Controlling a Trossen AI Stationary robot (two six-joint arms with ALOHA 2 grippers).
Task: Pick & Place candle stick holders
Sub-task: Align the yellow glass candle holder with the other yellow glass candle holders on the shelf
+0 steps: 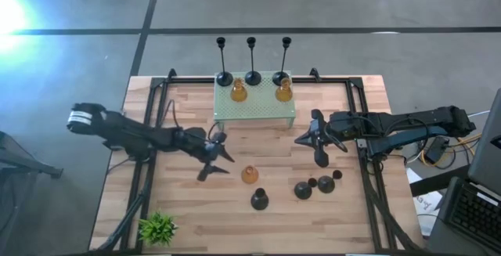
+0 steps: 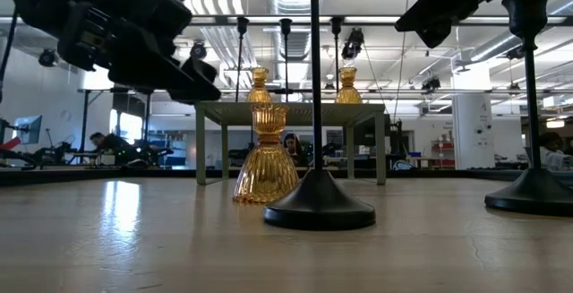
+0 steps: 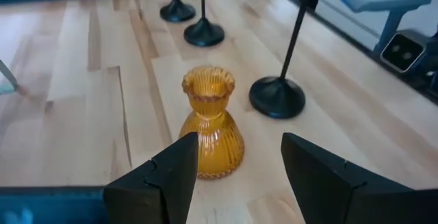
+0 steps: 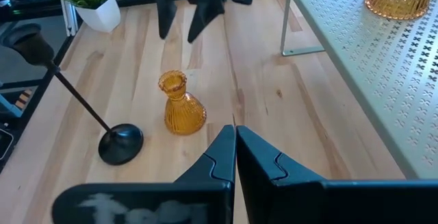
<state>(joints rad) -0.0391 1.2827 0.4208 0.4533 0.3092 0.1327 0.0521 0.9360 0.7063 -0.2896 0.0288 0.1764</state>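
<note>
1. Big open workshop behind: ceiling lights, racks, a person seated far back in the low view. Pale wood bench (image 1: 188, 217) carries everything; plant (image 1: 158, 227) at its near-left corner.
2. Green perforated stand (image 1: 254, 112) sits at the far edge, mid-bench. It holds three tall black candlesticks (image 1: 252, 76) in a row at the back and two amber glass holders (image 1: 239, 92) in front of them.
3. Loose amber holder (image 1: 250, 175) stands upright mid-bench, long axis vertical. More black candlesticks (image 1: 316, 185) stand toward the near-right part of the bench, one (image 1: 259, 200) just beside the amber one on its near side.
4. Left pincer (image 1: 216, 156) is spread wide, nothing between the fingers. The amber holder (image 3: 211, 125) sits straight ahead of the gap, close, not touching.
5. Right pincer (image 1: 317, 140) is closed, empty, waiting right of centre, farther from the amber holder.
6. Judgement: left arm takes it; short push forward, then close around the body.
</note>
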